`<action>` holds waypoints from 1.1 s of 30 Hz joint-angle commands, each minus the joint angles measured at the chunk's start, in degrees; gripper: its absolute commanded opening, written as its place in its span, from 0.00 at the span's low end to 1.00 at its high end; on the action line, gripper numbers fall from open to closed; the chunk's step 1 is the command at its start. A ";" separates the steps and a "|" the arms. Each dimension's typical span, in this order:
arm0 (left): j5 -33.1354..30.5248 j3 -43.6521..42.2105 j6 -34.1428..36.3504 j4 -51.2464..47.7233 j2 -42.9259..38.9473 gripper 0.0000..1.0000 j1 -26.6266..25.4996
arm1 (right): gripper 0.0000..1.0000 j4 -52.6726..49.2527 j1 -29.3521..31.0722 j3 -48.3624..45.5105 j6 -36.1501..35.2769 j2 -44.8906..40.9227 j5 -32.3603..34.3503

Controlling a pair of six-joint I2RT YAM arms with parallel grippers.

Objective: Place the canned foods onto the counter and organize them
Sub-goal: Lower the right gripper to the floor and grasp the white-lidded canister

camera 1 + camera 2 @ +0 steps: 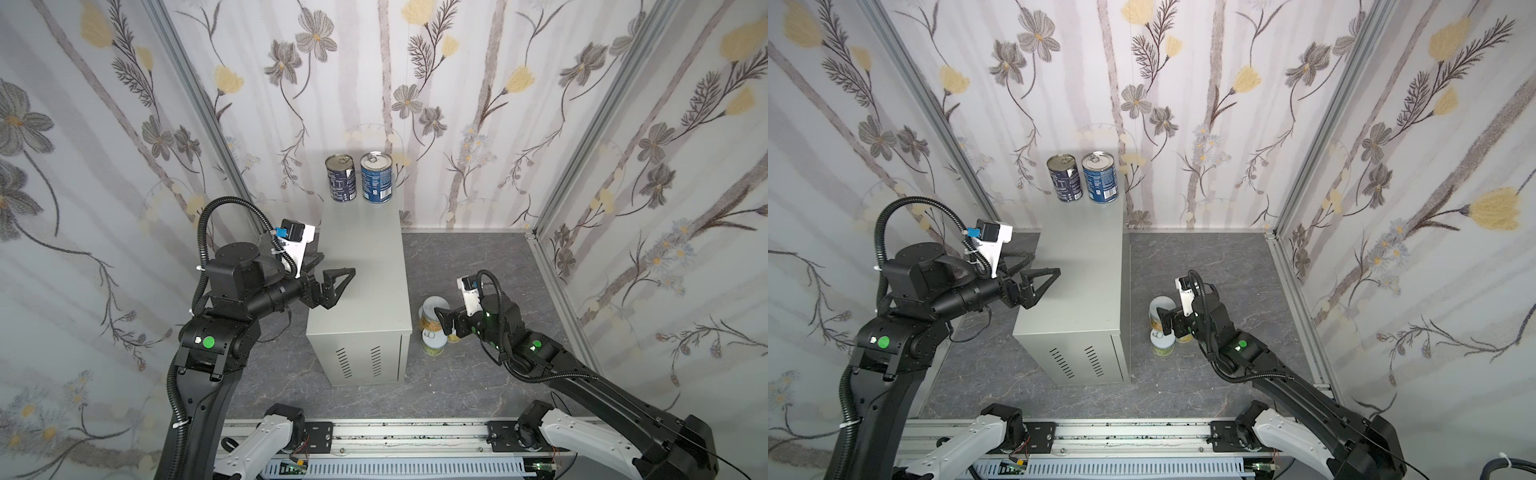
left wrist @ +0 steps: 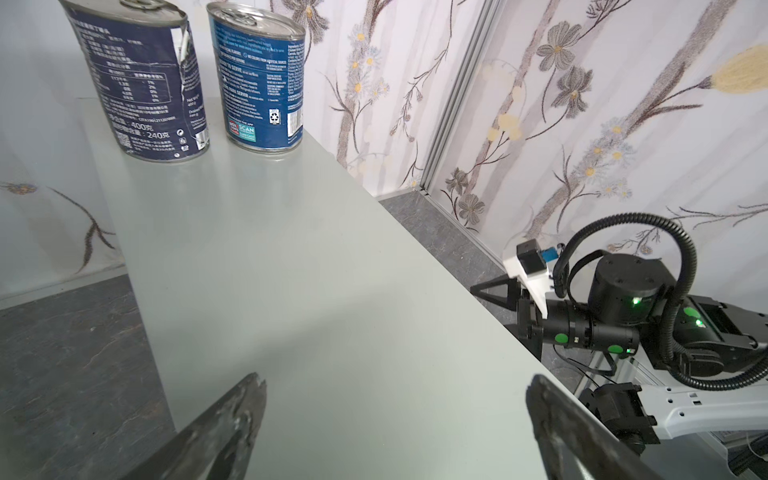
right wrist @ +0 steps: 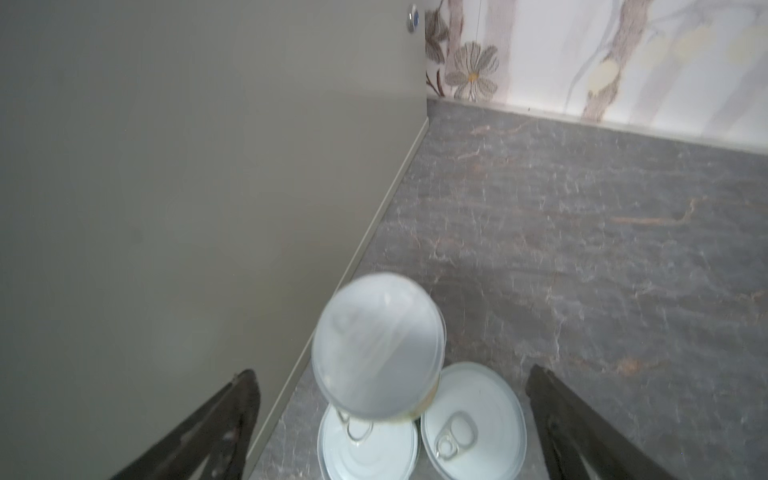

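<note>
Floral wallpaper (image 1: 478, 104) closes the cell in on three sides, with a dark marbled floor (image 1: 478, 266) beneath. In both top views the counter (image 1: 361, 266), a tall light-grey cabinet with vent slots on its near face, stands at centre frame with its far end against the back wall.

Two of the canned foods are up on it. A navy can (image 1: 341, 178) and a blue can (image 1: 377, 178) stand upright side by side at the far end, just above centre frame. My left wrist camera shows a narrow gap between them.

The short cans (image 1: 434, 343) sit clustered on the floor just right of the counter's near corner, right of centre in the lower half of the frame. Through the right wrist camera I count three silver-white tops. Two are low ones with pull rings, and a raised can (image 3: 378, 349) shows blurred and overlaps them. It rests on another can.

My left gripper (image 1: 338, 268) hangs over the counter's left edge at mid-frame, jaws spread wide with nothing between them. My right gripper (image 1: 446, 322) is down at the cluster, also spread wide. Its fingers (image 3: 216, 428) stand on either side of the cans in the wrist view and grip none of them.
</note>
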 commanded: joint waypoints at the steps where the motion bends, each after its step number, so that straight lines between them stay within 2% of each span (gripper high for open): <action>1: 2.12 -0.54 -1.11 4.18 0.10 1.00 0.00 | 1.00 0.98 1.89 -3.75 4.61 -3.28 4.13; 6: 2.56 -0.47 -1.60 5.44 0.52 1.00 -0.06 | 1.00 5.04 4.13 -7.87 4.50 -4.61 3.02; 20: 1.78 -0.79 -1.51 5.47 -0.59 1.00 -0.04 | 0.97 15.64 5.15 -4.05 4.50 11.17 3.98; 33: 1.86 -1.31 -2.00 6.35 -0.41 1.00 -0.03 | 0.91 19.81 5.15 -2.93 4.13 16.04 7.53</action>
